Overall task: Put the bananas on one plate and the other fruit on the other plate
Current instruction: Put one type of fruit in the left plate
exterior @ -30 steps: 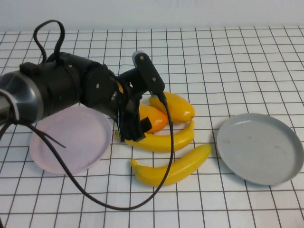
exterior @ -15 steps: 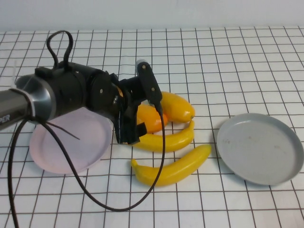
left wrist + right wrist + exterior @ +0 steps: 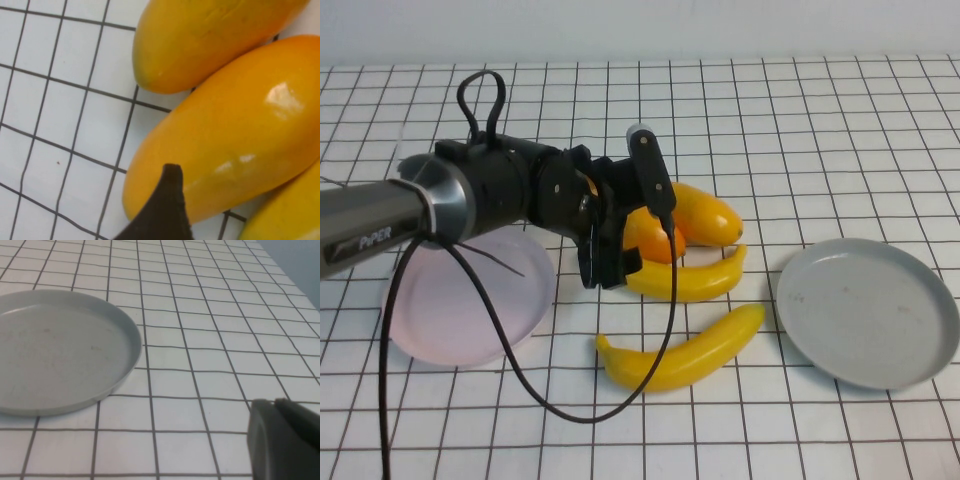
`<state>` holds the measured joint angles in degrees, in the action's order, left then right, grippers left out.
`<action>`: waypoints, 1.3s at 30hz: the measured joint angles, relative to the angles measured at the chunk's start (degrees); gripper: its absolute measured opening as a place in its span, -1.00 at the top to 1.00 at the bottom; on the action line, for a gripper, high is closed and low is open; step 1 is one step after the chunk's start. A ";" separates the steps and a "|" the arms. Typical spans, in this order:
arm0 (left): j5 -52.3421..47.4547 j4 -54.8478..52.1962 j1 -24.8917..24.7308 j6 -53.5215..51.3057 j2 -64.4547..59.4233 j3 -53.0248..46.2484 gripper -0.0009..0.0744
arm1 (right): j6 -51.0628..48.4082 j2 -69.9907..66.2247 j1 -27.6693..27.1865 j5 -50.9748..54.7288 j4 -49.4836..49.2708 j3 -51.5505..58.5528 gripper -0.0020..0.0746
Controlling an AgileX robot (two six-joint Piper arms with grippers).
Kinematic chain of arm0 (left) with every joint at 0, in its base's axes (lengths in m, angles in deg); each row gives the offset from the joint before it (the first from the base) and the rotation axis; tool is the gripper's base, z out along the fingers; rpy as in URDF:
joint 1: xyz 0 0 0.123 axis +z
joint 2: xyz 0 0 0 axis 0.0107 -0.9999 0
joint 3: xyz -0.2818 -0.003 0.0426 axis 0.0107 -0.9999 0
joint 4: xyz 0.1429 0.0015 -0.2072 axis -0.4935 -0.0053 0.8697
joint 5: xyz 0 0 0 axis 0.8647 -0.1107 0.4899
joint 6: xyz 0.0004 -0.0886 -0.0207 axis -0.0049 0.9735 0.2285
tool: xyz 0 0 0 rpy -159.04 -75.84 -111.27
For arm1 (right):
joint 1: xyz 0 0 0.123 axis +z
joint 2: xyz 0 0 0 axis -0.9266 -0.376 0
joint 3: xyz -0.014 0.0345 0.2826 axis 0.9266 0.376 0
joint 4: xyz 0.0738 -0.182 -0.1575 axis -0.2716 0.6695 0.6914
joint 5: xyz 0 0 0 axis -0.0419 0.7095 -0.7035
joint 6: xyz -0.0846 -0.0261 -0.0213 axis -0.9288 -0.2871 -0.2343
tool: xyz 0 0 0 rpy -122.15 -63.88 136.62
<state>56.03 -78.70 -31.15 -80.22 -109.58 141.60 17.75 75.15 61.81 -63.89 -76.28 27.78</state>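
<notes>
My left gripper reaches down at the fruit pile, open around the nearer orange mango. In the left wrist view one dark fingertip lies against that mango; the other finger is out of view. The second mango lies just behind and touches it; it also shows in the left wrist view. One banana lies against the mangoes' front, the other banana lies nearer me. The pink plate is at the left and the grey plate at the right, both bare. My right gripper is shut, low over the table beside the grey plate.
The left arm's black cable loops down over the table in front of the pink plate and the near banana. The table is a white cloth with a black grid. A pale wall runs along the back.
My left arm has stretched right and lowered onto the nearer mango. Both mangoes and the upper banana have slid a little to the right. The near banana and both plates have not moved.
</notes>
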 joint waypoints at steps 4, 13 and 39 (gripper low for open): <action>-0.26 0.00 0.00 -0.13 -0.86 2.03 -0.78 | 0.00 0.00 0.00 0.00 0.00 0.00 0.99; -7.50 0.00 0.00 -0.01 -1.18 7.47 -0.78 | 0.00 0.00 0.00 0.00 0.00 0.00 0.99; -8.99 6.44 0.90 -5.09 -10.93 15.34 -0.78 | 0.00 0.00 -0.03 0.00 0.00 0.00 0.99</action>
<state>47.04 -72.26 -30.25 -85.31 -120.51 156.94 17.75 75.15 61.78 -63.89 -76.28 27.78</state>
